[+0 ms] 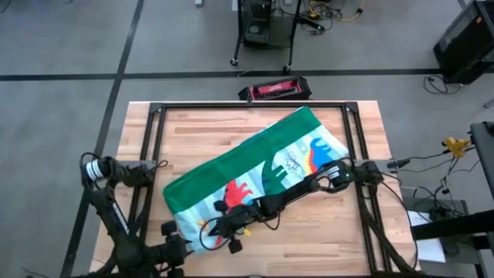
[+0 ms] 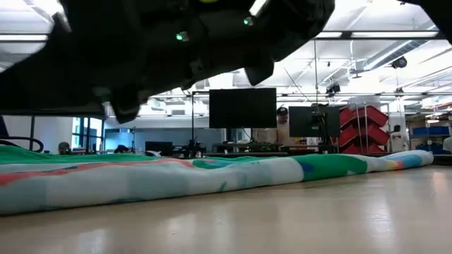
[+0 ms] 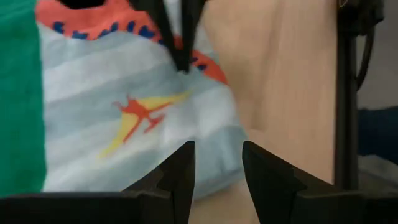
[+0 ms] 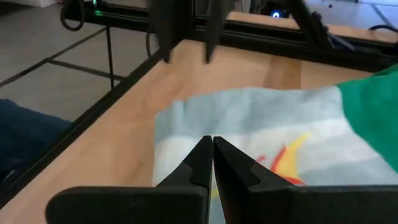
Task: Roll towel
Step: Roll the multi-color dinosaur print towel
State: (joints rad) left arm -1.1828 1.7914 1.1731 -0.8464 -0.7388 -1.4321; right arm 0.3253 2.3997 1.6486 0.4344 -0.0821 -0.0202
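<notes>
Right end effector, fingers pressed together with nothing between them, hangs low over the near left corner of the towel, the long dark arm reaching diagonally across the cloth from the right side of the table. Left end effector sits just off that same corner at the table's near edge, its 2 fingers parted with a clear gap, gripping nothing; cloth edge and bare wood show between them.

Table: pale wood planks inside a black metal frame.

Towel: lies flat and diagonal across the table's middle, from near left to far right. Far long side is folded over, showing a solid green band; the rest shows pale blue-white stripes with a red dinosaur, a green one and a blue one. From table height its near edge looks like a low soft ridge.

Small yellow and orange print sits near the corner under both end effectors.
</notes>
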